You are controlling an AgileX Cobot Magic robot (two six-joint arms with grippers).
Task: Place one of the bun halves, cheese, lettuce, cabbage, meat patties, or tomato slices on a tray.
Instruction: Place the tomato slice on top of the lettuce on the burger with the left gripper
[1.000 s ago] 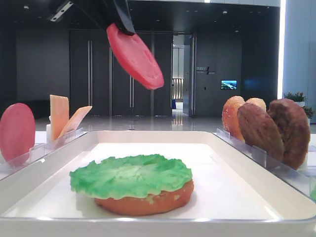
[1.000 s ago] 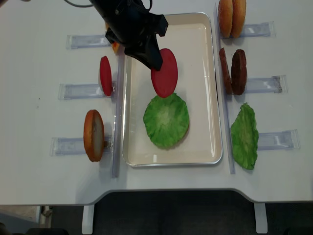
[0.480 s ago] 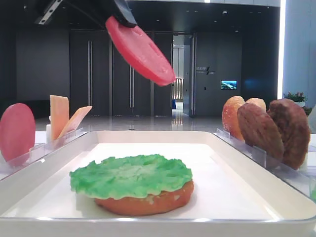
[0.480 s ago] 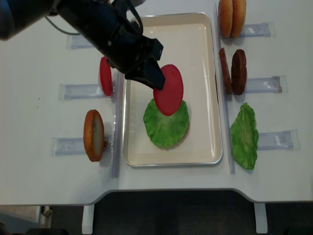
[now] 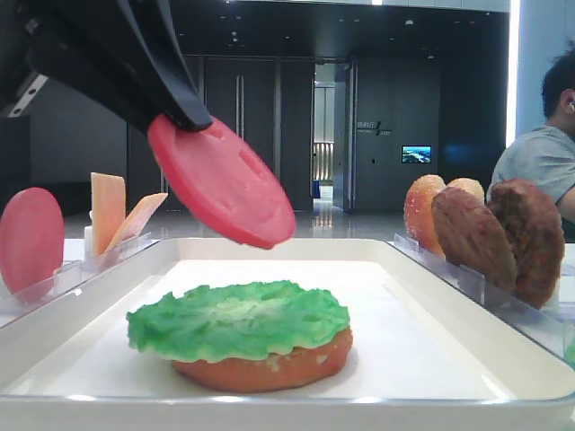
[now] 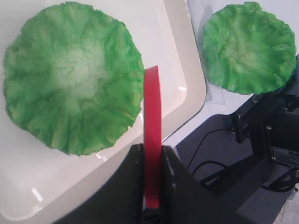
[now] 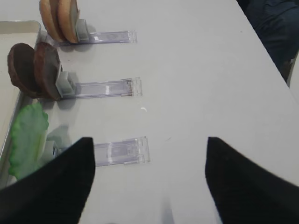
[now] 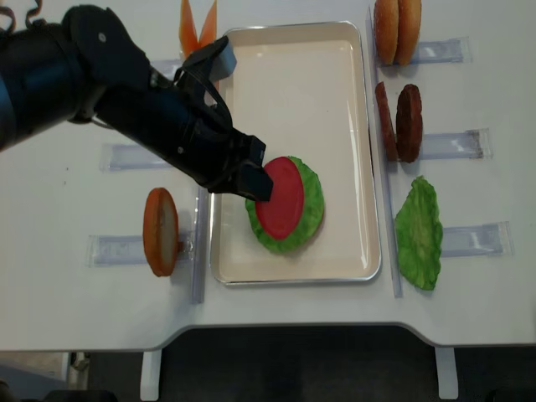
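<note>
My left gripper [image 8: 258, 180] is shut on a pinkish-red tomato slice [image 8: 280, 197] and holds it tilted just above the lettuce [image 8: 311, 201]. That lettuce [image 5: 238, 319] lies on a bun half [image 5: 260, 370] in the white tray [image 8: 293, 67]. In the left wrist view the tomato slice [image 6: 152, 126] shows edge-on between the jaws of the left gripper [image 6: 152, 186], beside the lettuce [image 6: 70, 74]. My right gripper [image 7: 149, 186] stands open with nothing in it, over bare table to the right of the tray.
A second tomato slice [image 5: 31, 238] and cheese [image 8: 198, 21] stand in clear holders left of the tray, with a bun half [image 8: 159, 232] further forward. On the right stand bun halves [image 8: 398, 29], meat patties [image 8: 400, 121] and another lettuce [image 8: 419, 234]. A person [image 5: 539, 171] sits at the right.
My left gripper has carried the tomato slice down and toward the front of the tray, from above the tray's middle to just over the lettuce. A person has come into view at the right.
</note>
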